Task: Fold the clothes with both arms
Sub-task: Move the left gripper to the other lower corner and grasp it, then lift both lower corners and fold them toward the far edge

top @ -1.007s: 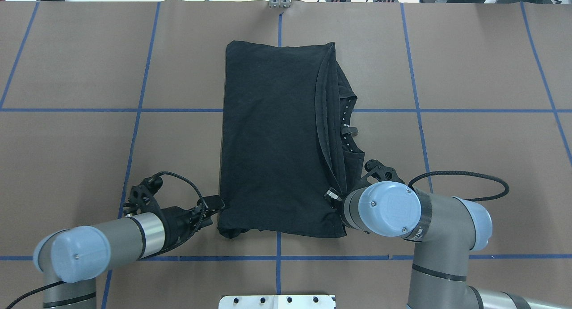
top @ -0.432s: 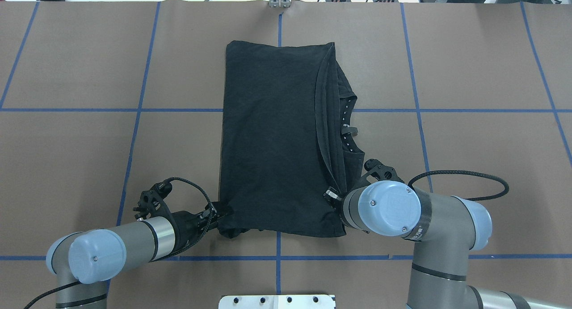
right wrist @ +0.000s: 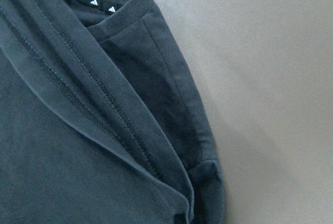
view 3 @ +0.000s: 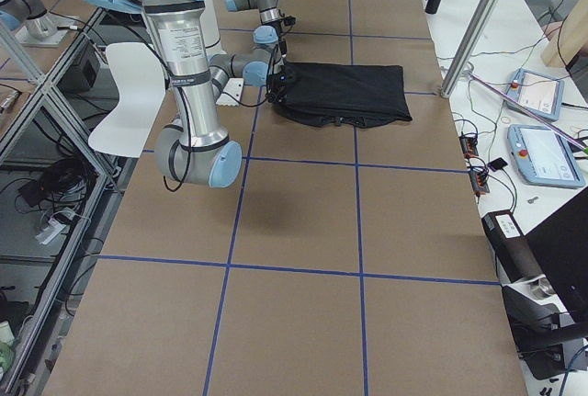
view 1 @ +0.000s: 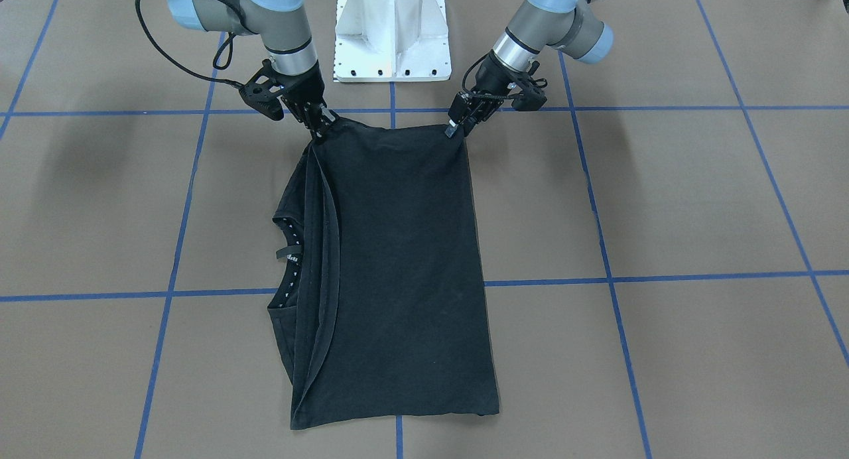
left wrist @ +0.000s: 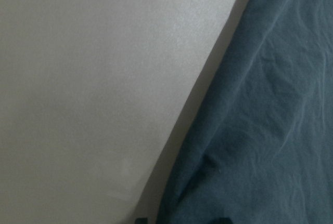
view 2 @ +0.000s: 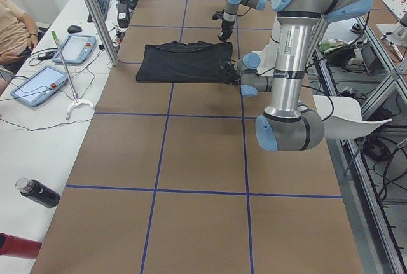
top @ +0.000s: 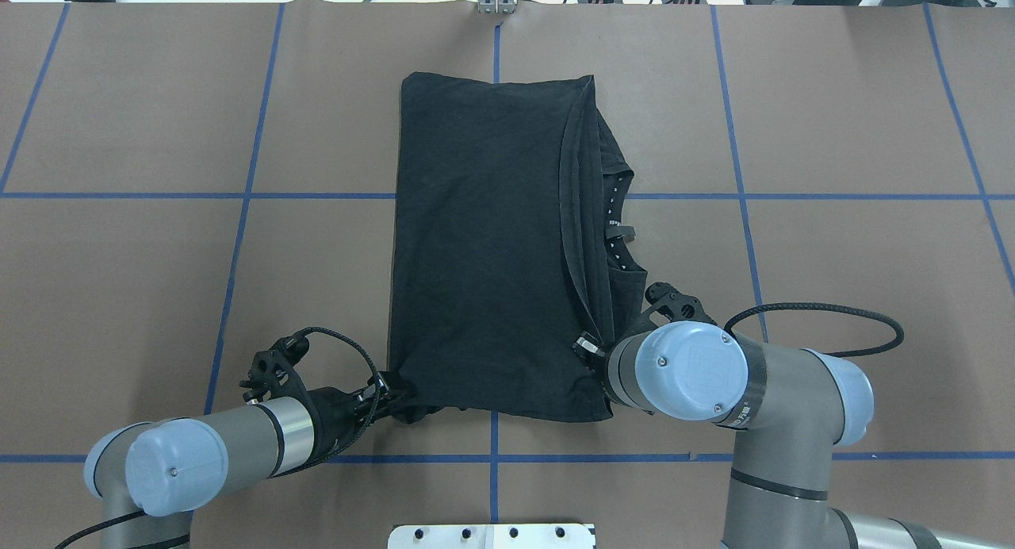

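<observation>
Overhead exterior view: nearest the robot, the right tool [top: 593, 351] pinches a near corner of the black T-shirt [top: 484, 239], while the left tool, still half open, is closing on the other. Beyond them the shirt lies folded into a long plain-black rectangle on the brown counter [top: 833, 239], stretching away from the robot. Its collar and layered hems show along its right edge.

Overhead behind robot, front-facing opposite, 2 table-end side views, 2 close wrist cameras, all sharing T-shirt [top: 492, 239]
</observation>
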Available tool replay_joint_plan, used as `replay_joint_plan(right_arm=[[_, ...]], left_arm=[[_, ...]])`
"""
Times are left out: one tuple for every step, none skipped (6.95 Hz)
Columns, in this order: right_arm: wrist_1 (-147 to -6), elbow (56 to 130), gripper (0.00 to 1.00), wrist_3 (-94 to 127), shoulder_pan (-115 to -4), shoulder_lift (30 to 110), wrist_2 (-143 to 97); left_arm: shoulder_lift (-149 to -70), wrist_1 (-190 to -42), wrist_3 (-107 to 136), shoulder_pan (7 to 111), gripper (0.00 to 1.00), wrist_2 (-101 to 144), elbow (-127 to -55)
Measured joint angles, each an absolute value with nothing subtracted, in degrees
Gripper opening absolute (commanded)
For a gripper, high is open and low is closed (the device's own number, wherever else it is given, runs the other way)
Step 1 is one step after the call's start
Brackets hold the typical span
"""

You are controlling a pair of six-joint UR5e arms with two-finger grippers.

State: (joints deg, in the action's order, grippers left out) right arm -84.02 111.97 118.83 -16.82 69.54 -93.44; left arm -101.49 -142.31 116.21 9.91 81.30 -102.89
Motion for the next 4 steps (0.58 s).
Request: replay_joint_plan(right_arm=[[-84.0,112.0,0.00,118.8,-16.8,69.5,-93.4],[-84.1,112.0,0.00,118.8,-16.8,69.5,-93.4],[-84.0,112.1,0.00,118.8,-16.8,69.7,-93.4],[-84.1,112.4,0.00,118.8,-16.9,69.9,-93.5]], left_arm=[[-101.5,-142.3,116.7,9.7,0.00,81.3,-103.0],[-101.5,-142.3,117.0,9.6,0.00,81.4,-103.1],[-101.5,-142.0,117.1,9.6,0.00,81.5,-103.8],[-101.3,-140.0,117.1,9.6,0.00,82.2,-105.9]])
